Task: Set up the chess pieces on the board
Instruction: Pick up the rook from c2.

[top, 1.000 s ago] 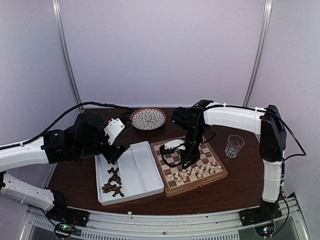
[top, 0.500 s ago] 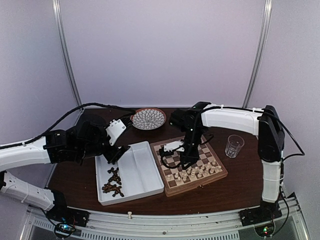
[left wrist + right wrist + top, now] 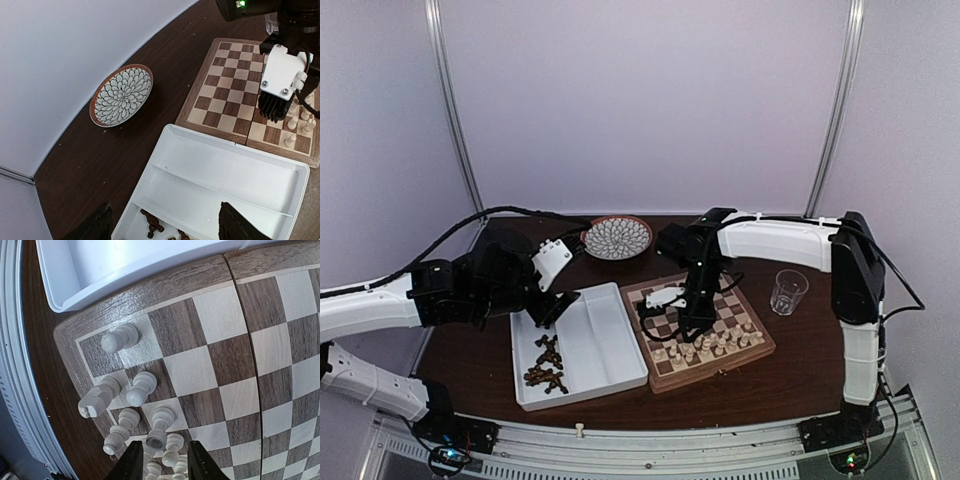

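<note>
Left of the one board [image 3: 748, 316], one two-part tray [image 3: 610, 345] holds a clump of dark pieces [image 3: 546, 365], too tangled to count. On the board's near rows stand white pieces [image 3: 705, 347]. The right fingers [image 3: 131, 462] straddle some there, half parted; whether they grip, I cannot tell. The left fingers [image 3: 235, 230], wide and empty, hover above the tray. One glass [image 3: 787, 292] stands right of the board, one plate [image 3: 617, 237] beyond it.
</note>
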Controlling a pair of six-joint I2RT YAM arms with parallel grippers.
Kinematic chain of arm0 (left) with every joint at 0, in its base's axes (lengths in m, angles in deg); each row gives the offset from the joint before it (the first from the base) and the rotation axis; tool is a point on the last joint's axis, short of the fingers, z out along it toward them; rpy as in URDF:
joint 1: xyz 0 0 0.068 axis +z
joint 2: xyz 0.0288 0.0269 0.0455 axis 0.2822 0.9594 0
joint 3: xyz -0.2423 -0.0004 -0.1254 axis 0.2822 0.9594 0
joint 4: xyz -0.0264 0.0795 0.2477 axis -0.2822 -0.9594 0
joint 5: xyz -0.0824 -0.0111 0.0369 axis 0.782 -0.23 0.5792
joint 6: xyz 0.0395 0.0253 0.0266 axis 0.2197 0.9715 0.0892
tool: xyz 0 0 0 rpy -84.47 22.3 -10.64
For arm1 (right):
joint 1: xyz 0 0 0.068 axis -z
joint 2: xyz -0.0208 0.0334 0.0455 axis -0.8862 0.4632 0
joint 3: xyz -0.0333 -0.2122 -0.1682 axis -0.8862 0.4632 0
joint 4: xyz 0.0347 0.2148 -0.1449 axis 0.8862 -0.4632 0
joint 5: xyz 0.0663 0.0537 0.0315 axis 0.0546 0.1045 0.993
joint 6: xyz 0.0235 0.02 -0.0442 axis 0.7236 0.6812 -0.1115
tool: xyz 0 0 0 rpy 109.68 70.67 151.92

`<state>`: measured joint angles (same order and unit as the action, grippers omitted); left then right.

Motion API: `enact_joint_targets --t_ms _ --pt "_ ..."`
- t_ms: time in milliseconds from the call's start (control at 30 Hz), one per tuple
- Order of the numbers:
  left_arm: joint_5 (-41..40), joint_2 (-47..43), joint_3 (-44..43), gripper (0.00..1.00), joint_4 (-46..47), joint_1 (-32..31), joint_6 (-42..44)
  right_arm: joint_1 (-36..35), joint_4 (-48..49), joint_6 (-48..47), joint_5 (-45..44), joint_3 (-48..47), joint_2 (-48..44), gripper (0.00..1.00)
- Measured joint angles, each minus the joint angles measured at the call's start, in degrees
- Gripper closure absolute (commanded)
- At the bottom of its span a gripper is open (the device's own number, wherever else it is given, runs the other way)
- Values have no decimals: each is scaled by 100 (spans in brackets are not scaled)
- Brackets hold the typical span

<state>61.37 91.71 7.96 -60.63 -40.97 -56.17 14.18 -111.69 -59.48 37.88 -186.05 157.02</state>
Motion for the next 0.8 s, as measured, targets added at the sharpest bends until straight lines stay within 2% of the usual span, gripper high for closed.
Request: enact_joint_targets --t_ms 267,800 --pt "0 0 0 27 -4 0 0 -31 4 15 -87 2 13 70" --pt "0 9 -4 27 -17 0 4 -68 0 20 -72 2 15 68"
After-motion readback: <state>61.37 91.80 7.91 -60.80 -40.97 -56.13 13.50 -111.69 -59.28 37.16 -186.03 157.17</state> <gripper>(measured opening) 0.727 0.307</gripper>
